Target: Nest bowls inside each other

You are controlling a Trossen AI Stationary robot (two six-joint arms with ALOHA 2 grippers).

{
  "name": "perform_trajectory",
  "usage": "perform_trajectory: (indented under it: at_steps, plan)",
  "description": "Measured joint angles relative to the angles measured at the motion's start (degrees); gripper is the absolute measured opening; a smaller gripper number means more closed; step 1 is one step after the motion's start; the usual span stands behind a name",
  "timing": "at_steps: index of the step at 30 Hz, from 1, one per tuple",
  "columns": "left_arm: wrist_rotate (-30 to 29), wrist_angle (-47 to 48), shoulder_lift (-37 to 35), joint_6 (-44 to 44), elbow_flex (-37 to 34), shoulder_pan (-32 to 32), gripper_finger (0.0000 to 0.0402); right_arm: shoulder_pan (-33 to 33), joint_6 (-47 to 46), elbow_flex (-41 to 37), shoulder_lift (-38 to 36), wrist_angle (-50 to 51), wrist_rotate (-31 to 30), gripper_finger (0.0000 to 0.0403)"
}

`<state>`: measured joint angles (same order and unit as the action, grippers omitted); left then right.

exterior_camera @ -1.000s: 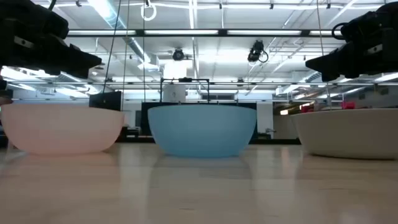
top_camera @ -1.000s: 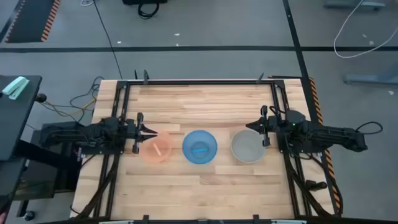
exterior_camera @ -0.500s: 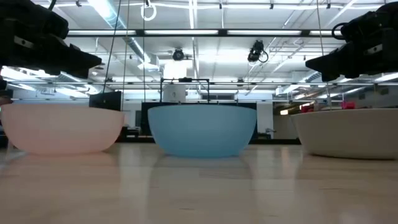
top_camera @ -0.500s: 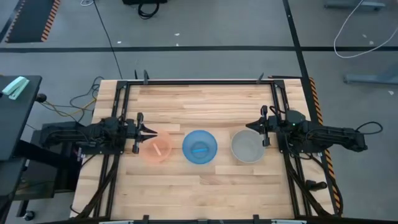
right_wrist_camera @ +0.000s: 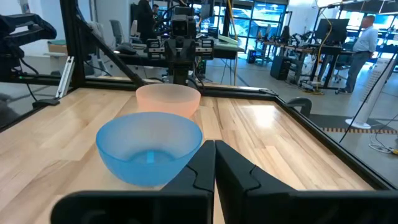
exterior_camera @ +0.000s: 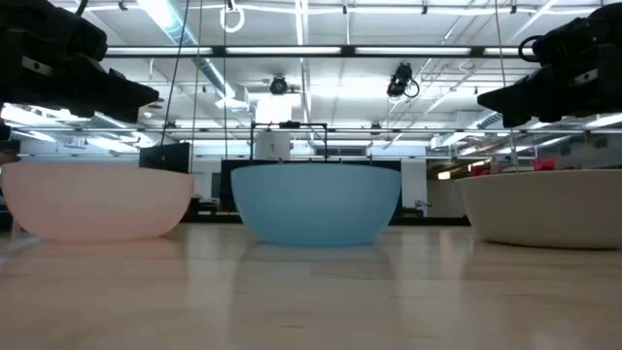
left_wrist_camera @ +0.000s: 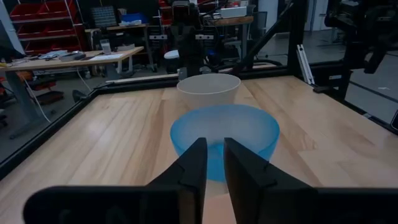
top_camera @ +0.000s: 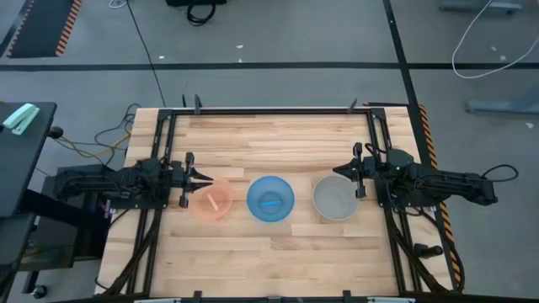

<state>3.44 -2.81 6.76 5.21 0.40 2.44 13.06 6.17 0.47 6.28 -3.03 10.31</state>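
High view: pink bowl (top_camera: 211, 201) just beyond left claw (top_camera: 202, 179), blue bowl (top_camera: 270, 199) between claws, grey bowl (top_camera: 336, 199) just beyond right claw (top_camera: 343, 172). None nested. Left claw narrowly parted, empty; right claw closed, empty. All nesting remains.

Pink bowl (top_camera: 211, 201), blue bowl (top_camera: 270, 199), grey bowl (top_camera: 335, 199)

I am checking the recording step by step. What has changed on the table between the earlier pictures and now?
Nothing has visibly changed. The pink bowl, the blue bowl and the grey bowl stand in the same row, apart from each other. The left gripper stays over the pink bowl's edge, the right gripper over the grey bowl's edge.
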Motion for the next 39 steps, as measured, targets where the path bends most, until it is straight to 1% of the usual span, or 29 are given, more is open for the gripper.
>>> perform_trajectory:
  at_steps: [8,21,24,30,37,39]
  plan:
    - [-0.02,0.00,0.00,0.00,0.00,0.00,0.0055,0.00,-0.02,-0.02,0.01,0.00,-0.01,0.0018]
    - [-0.02,-0.08,0.00,0.34,0.00,0.01,0.0066,0.01,-0.01,-0.02,0.01,-0.01,0.00,0.0018]
    - [0.00,-1.93,-0.02,2.74,0.00,0.02,0.0063,0.00,-0.02,-0.02,0.02,0.00,-0.02,0.0018]
    - [-0.02,-4.89,-0.02,2.95,0.00,0.00,0.0057,0.01,-0.02,-0.02,0.00,-0.01,-0.01,0.0018]
    - [-0.02,-7.06,-0.02,3.14,0.00,0.00,0.0065,0.00,-0.02,-0.02,0.02,0.00,0.00,0.0018]
    - [-0.02,-8.51,-0.02,5.03,0.00,0.01,0.0067,0.00,-0.02,-0.02,0.02,-0.02,0.00,0.0018]
